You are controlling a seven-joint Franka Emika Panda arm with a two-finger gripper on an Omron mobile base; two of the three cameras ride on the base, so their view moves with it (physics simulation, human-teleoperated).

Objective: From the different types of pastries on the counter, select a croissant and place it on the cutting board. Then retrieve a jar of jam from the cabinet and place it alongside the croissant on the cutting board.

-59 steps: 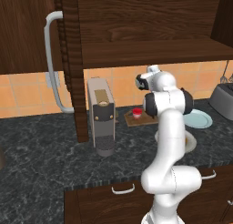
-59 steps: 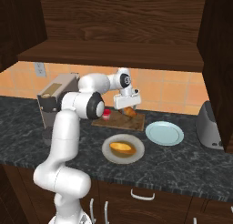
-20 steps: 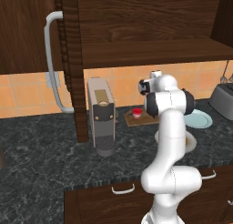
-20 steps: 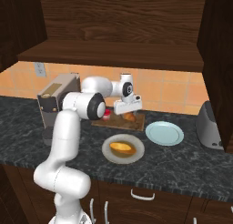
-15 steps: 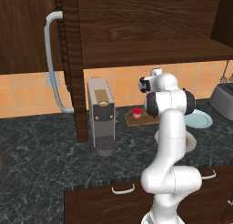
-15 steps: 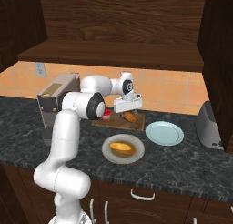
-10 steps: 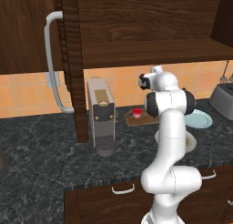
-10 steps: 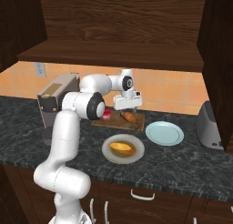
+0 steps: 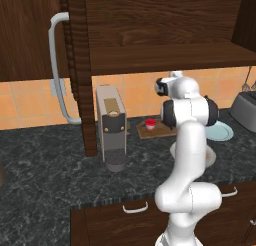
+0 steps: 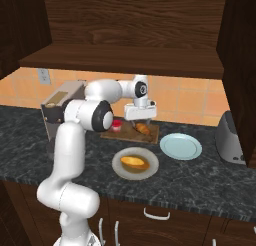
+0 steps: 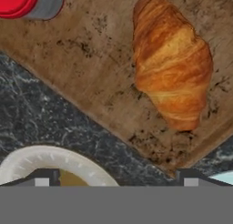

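The brown-orange croissant (image 11: 173,73) lies on the wooden cutting board (image 11: 91,68), also seen as croissant (image 10: 143,128) on cutting board (image 10: 131,135). The jar of jam (image 10: 116,126) with its red lid stands upright on the board's left part, apart from the croissant, and shows as jar (image 11: 22,0) and jar (image 9: 150,123). My gripper (image 10: 139,121) hovers just above the board near the croissant, open and holding nothing; its fingertips (image 11: 41,178) stand wide apart. The rounder golden pastry (image 10: 134,162) lies on a pale plate on the counter (image 10: 210,177). The cabinet (image 9: 30,35) door stands open.
A coffee machine (image 9: 111,125) stands left of the board. A teal plate (image 10: 181,146) lies right of it and a toaster (image 10: 230,137) further right. The pale plate (image 11: 32,160) sits in front of the board. A shelf overhangs the work area.
The hand has only shifted slightly above the board. The croissant has come down onto the board, and the jar has stayed where it was.
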